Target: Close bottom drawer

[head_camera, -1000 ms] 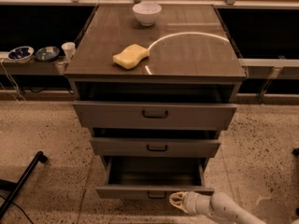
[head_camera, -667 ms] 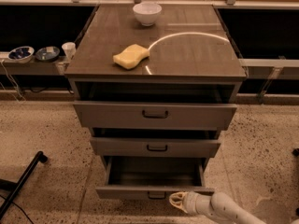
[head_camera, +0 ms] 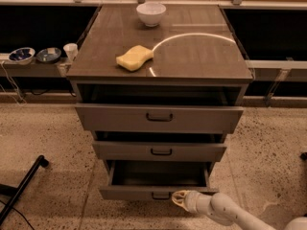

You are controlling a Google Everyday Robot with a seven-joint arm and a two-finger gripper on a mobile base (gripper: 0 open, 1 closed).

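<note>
The bottom drawer (head_camera: pixel 129 193) is the lowest of the cabinet's three grey-brown drawers. It is pulled out, with its dark inside showing and a small black handle (head_camera: pixel 160 196) on its shallow front. My gripper (head_camera: pixel 179 200) sits at the front panel just right of the handle, on a white arm that reaches in from the bottom right. The middle drawer (head_camera: pixel 160 151) and the top drawer (head_camera: pixel 159 118) also stand slightly out.
On the cabinet top (head_camera: pixel 201 56) lie a yellow sponge (head_camera: pixel 134 58) and a white bowl (head_camera: pixel 151 13). A side shelf at the left holds two bowls (head_camera: pixel 21 55) and a cup (head_camera: pixel 70 51). A black bar (head_camera: pixel 21 188) lies on the speckled floor at the left.
</note>
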